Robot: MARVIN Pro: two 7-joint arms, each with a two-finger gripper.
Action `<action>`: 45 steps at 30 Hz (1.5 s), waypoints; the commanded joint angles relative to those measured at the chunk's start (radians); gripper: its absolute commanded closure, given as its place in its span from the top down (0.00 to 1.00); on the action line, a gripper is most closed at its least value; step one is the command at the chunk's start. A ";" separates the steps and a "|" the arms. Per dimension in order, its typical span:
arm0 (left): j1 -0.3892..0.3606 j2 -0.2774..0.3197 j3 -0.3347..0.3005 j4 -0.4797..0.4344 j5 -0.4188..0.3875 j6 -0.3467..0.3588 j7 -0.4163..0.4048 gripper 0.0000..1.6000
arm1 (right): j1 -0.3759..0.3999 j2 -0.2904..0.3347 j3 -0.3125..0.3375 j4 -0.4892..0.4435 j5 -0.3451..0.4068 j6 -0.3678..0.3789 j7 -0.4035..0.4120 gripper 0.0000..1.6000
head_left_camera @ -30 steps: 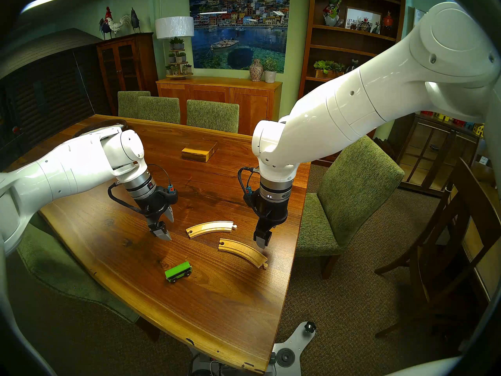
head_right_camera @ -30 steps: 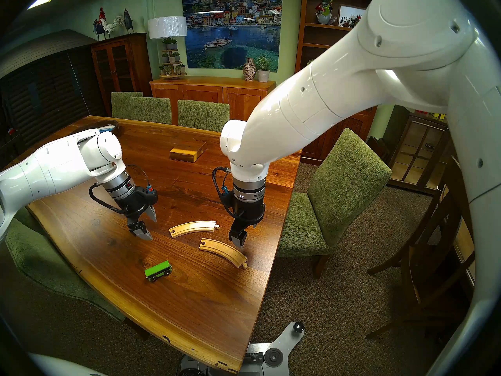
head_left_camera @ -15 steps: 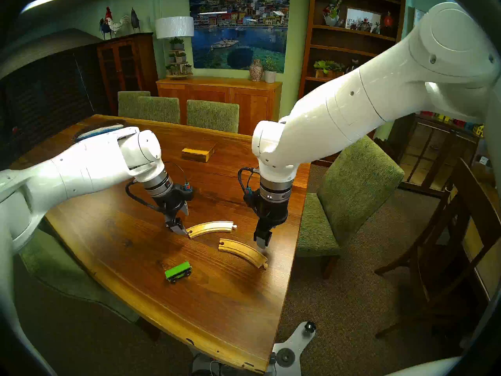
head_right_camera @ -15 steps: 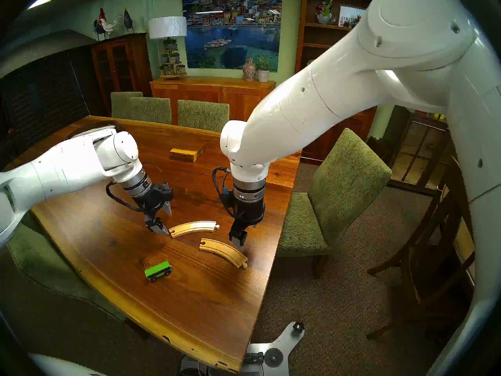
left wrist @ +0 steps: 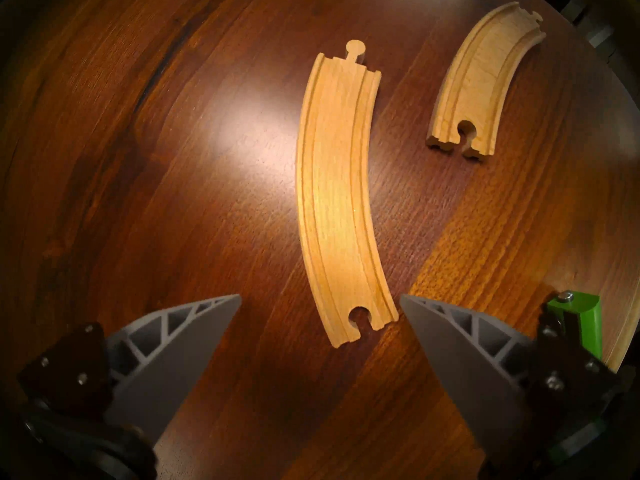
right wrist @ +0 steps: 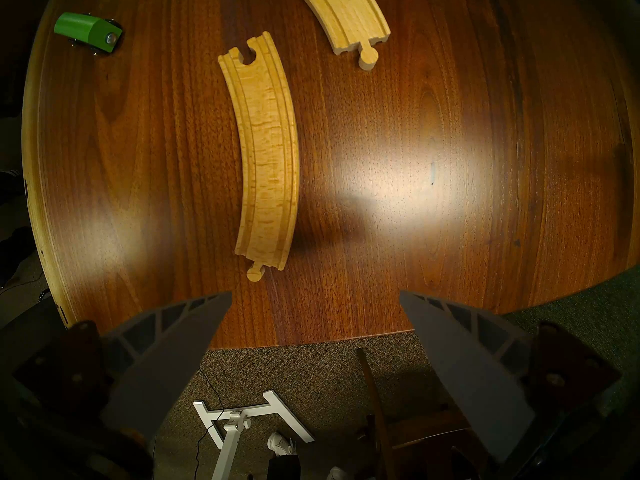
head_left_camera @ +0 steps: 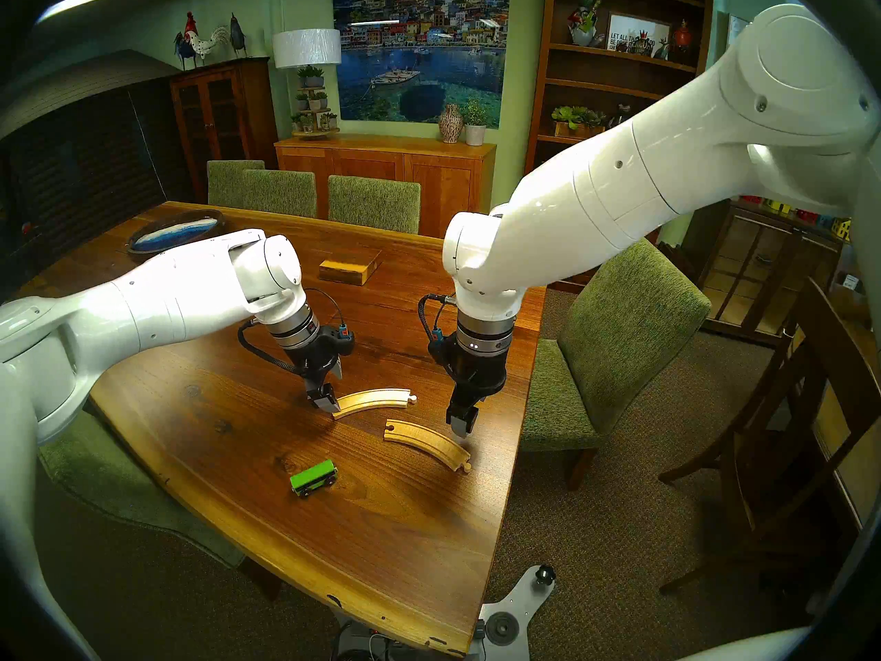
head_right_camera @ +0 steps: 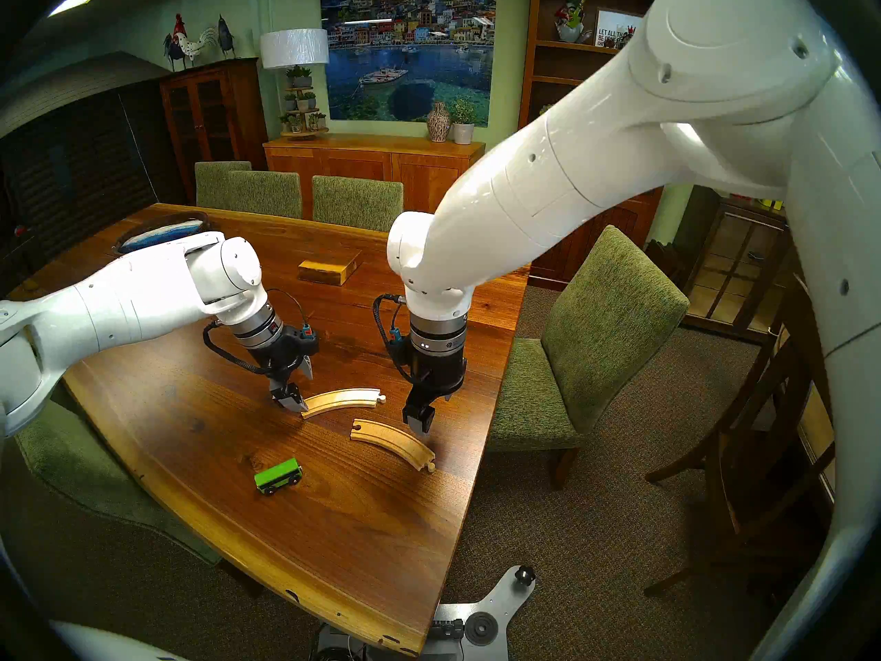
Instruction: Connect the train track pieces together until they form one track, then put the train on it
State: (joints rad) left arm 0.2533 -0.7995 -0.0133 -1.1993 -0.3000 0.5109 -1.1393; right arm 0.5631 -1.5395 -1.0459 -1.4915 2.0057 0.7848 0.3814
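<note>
Two curved pale wooden train track pieces lie apart on the table (head_left_camera: 229, 436), so no joined track exists. The far piece (head_left_camera: 376, 400) (left wrist: 339, 198) has its hole end at the left and its peg at the right. My left gripper (head_left_camera: 332, 387) (left wrist: 320, 295) is open, low over that hole end, which lies between its fingertips. The near piece (head_left_camera: 426, 443) (right wrist: 266, 150) lies closer to the right edge. My right gripper (head_left_camera: 469, 414) (right wrist: 316, 292) hangs open just right of it, holding nothing. The green train (head_left_camera: 313, 477) (right wrist: 88, 32) stands alone nearer the front.
A rectangular wooden block (head_left_camera: 350, 268) sits mid-table farther back, and an oval dish (head_left_camera: 176, 231) at the far left. Green chairs (head_left_camera: 619, 340) stand around the table. The table's right edge runs close to my right gripper.
My left arm has moved a little to the right, bringing its open gripper from bare wood to the hole end of the far piece. The right arm, both pieces and the train have not moved.
</note>
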 commanded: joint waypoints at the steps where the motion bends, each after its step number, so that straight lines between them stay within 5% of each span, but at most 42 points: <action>1: -0.024 -0.024 -0.014 0.001 -0.001 0.003 -0.001 1.00 | 0.021 0.006 0.007 0.006 0.002 0.001 0.002 1.00; 21: 0.006 0.003 -0.003 -0.056 0.016 0.030 0.059 0.99 | 0.021 0.007 0.008 0.006 0.001 0.001 0.002 1.00; 23: 0.007 0.006 -0.003 -0.060 0.016 0.033 0.061 0.75 | 0.020 0.007 0.008 0.006 0.001 0.001 0.002 1.00; 24: 0.007 0.007 -0.003 -0.063 0.016 0.035 0.062 0.71 | 0.020 0.007 0.008 0.006 0.001 0.001 0.002 1.00; 25: 0.007 0.009 -0.003 -0.065 0.016 0.037 0.063 0.55 | 0.020 0.007 0.008 0.006 0.001 0.002 0.002 1.00; 30: 0.010 0.017 -0.008 -0.075 0.014 0.043 0.067 0.21 | 0.020 0.007 0.008 0.006 0.001 0.002 0.002 1.00; 31: 0.010 0.017 -0.008 -0.075 0.014 0.043 0.067 0.21 | 0.020 0.007 0.008 0.006 0.001 0.002 0.002 1.00; 32: 0.010 0.020 -0.008 -0.077 0.014 0.044 0.068 0.00 | 0.020 0.007 0.008 0.006 0.001 0.002 0.002 1.00; 45: 0.010 0.028 -0.010 -0.072 0.007 0.046 0.068 0.00 | 0.020 0.008 0.008 0.006 0.001 0.002 0.002 1.00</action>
State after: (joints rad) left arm 0.2851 -0.7773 -0.0081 -1.2803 -0.2879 0.5608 -1.0647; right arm 0.5623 -1.5391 -1.0448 -1.4916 2.0043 0.7865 0.3804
